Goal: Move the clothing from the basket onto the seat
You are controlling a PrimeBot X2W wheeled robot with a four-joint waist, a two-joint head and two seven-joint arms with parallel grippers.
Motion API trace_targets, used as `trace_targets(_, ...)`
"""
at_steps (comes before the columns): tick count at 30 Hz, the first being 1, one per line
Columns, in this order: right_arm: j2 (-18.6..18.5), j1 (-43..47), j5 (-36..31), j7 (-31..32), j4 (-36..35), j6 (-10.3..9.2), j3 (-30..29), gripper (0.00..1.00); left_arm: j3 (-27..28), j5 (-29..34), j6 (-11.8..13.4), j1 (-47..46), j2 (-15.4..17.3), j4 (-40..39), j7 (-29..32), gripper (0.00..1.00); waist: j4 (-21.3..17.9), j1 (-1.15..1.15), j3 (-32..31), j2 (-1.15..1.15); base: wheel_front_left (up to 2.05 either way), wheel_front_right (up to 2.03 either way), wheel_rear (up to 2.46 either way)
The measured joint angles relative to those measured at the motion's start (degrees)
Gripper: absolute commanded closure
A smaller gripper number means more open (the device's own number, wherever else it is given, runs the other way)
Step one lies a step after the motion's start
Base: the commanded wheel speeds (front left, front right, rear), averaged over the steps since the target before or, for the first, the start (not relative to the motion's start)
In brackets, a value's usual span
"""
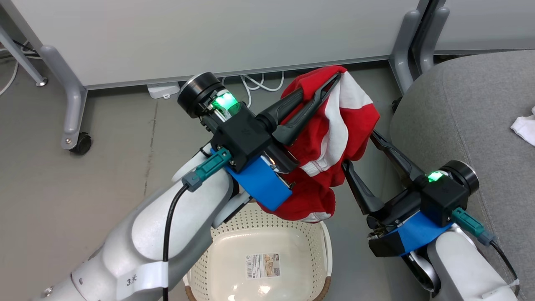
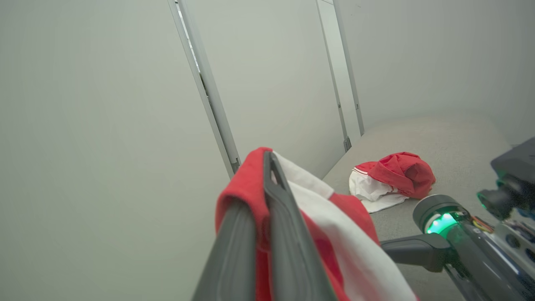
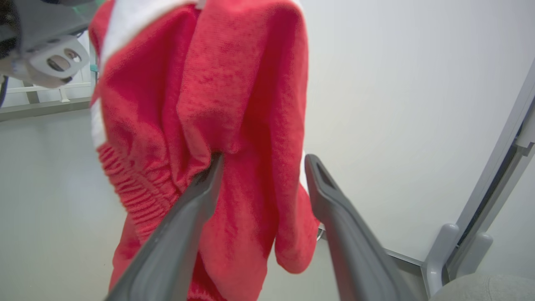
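Two red-and-white garments counted. The hanging garment [image 1: 330, 138] is pinched at its top fold by the left hand [image 1: 336, 77], fingers pressed together; its long axis runs straight down, low end over the far rim of the one basket [image 1: 292, 234]. Right hand [image 3: 264, 158] spread, one finger touching the hanging cloth. The second garment [image 2: 393, 179] lies crumpled on the one grey seat [image 1: 451, 125].

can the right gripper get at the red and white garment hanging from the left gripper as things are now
Probably yes. The right gripper stands open at the soft red, white-striped garment, one fingertip against the fabric and nothing between them. The left gripper pinches its top fold.
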Motion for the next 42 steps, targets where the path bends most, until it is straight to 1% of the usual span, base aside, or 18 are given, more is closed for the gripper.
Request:
trace_targets(14, -2.55, 2.65, 1.01, 0.01, -2.55, 0.00, 2.53, 0.00, 0.78, 0.19, 0.00, 0.27, 0.42, 0.71, 0.00, 1.00, -0.99, 0.00, -0.41, 0.00, 0.00, 0.00, 0.00)
trace_targets(28, -2.52, 1.27, 1.79, 0.00, -3.67, 0.00, 4.22, 0.00, 0.23, 0.42, 0.00, 0.90, 0.05, 0.92, 0.00, 1.00, -0.74, 0.00, -1.19, 0.00, 0.00, 0.00, 0.00)
trace_targets(35, -1.82, -0.70, 1.19, 0.00, -1.02, 0.00, 3.57, 0.00, -0.64, 0.49, 0.00, 0.99, -0.41, 0.48, 0.00, 1.00, -0.37, 0.00, -1.40, 0.00, 0.00, 0.00, 0.00)
trace_targets(42, -0.55, -3.83, 1.09, 0.00, 3.22, 0.00, 5.09, 0.00, -1.40, 0.48, 0.00, 1.04, -0.68, 0.09, 0.00, 1.00, 0.09, 0.00, -1.43, 0.00, 0.00, 0.00, 0.00)
